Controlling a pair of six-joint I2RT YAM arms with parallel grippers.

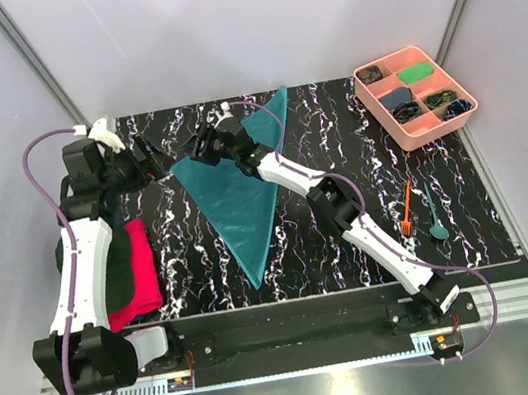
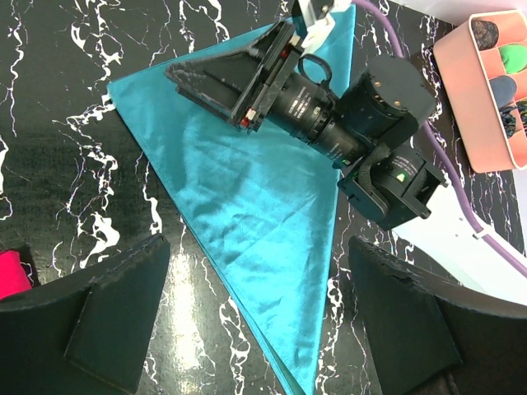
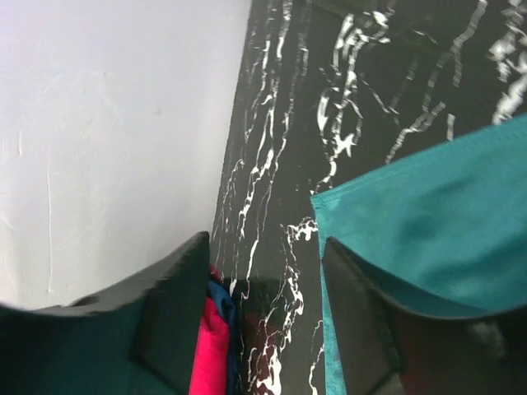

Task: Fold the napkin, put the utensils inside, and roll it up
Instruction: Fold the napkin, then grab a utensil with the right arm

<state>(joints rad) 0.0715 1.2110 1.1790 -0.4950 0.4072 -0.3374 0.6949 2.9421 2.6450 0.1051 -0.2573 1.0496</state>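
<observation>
The teal napkin (image 1: 239, 197) lies folded into a triangle on the black marbled table, its long point toward the near edge. It also fills the middle of the left wrist view (image 2: 247, 189). My left gripper (image 1: 151, 156) is open and empty just left of the napkin's left corner, hovering high over the bare table. My right gripper (image 1: 199, 153) is open over the same corner. In the right wrist view it (image 3: 263, 247) is empty, and its right finger overlaps the napkin's edge (image 3: 428, 214). The orange fork (image 1: 406, 207) and teal spoon (image 1: 435, 219) lie apart at the right.
A pink compartment tray (image 1: 384, 116) of small items stands at the back right. A bright pink-red cloth (image 1: 134, 270) on a dark green one (image 1: 66, 253) lies under the left arm. White walls close in the back and sides.
</observation>
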